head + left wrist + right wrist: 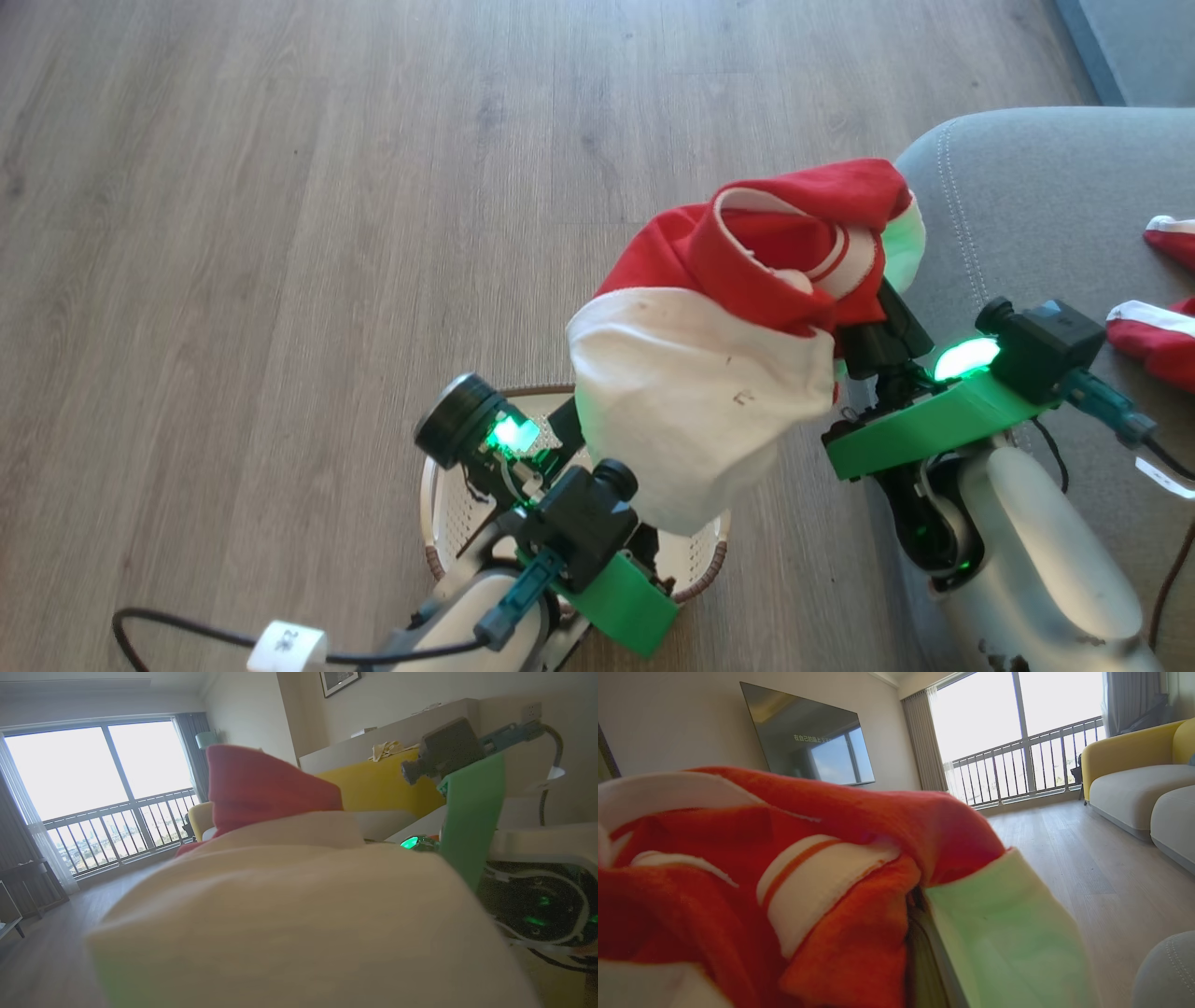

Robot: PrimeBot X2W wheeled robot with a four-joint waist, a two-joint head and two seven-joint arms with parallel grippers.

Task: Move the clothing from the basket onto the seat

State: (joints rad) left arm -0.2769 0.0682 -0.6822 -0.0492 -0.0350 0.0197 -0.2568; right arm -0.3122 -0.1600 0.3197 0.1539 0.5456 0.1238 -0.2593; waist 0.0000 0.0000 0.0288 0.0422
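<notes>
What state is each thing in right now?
garment, held up over the basket by the right tool
right tool, shut on the garment, its tip buried in fabric
left tool, low by the basket, jaws hidden behind the garment
basket, on the floor, visible inside bare
seat, red-white cloth lying on it

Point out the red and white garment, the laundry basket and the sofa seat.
red and white garment (700, 411): head view, on its hanging white panel.
laundry basket (446, 518): head view, on its perforated left wall.
sofa seat (1036, 215): head view, on bare grey upholstery near the rounded corner.
</notes>
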